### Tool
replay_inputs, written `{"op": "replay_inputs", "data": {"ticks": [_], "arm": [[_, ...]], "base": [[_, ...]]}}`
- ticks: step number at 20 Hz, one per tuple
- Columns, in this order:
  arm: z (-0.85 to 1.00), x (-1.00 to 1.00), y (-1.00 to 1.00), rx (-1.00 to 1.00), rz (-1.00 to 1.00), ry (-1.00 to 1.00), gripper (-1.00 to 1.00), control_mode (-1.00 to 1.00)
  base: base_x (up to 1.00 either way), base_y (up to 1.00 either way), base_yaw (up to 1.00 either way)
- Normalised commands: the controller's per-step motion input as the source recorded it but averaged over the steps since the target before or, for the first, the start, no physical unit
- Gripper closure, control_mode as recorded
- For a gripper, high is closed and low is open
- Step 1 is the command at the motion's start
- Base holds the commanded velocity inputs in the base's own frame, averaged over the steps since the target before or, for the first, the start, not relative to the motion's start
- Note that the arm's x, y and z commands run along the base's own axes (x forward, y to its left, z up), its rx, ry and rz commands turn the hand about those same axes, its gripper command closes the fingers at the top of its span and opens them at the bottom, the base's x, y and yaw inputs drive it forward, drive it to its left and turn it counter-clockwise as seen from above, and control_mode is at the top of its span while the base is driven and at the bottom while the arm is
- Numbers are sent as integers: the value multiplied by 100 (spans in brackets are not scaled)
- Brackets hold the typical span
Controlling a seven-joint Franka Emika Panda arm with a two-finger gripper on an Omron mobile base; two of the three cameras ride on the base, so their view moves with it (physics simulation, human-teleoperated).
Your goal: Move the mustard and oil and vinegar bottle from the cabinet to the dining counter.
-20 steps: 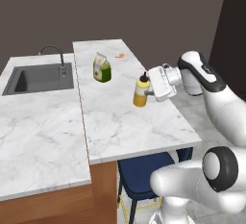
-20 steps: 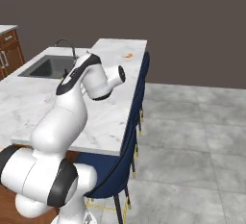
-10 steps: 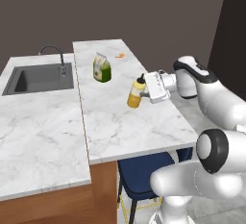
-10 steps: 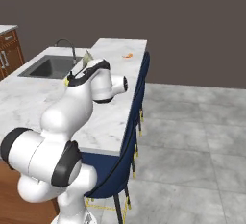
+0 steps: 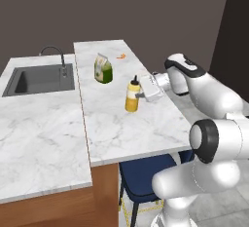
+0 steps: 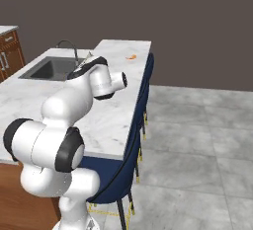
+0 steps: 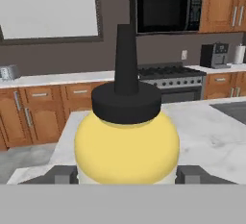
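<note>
On the dining counter, the mustard stands upright in front of the green-and-white pouch, with the gripper pinching its yellow body from the side, one finger at each flank.

White grey-veined marble dining counter on a wooden base, yellow mustard bottle upright near its right edge, green-and-white pouch further back, small orange item near the far end
</note>
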Motion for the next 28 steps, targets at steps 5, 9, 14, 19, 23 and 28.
{"op": "replay_inputs", "data": {"ticks": [5,9,14,19,23,28], "arm": [[-28,11,4,-14,0,5,100,-100],[-29,15,0,-12,0,-1,100,-100],[-27,10,0,-10,2,-7,100,-100],[-27,3,0,0,2,-9,100,-100],[-28,1,0,0,1,-8,100,-100],[-32,1,0,-1,1,-14,100,-100]], "base": [[0,0,0],[0,0,0],[0,0,0],[0,0,0],[0,0,0],[0,0,0]]}}
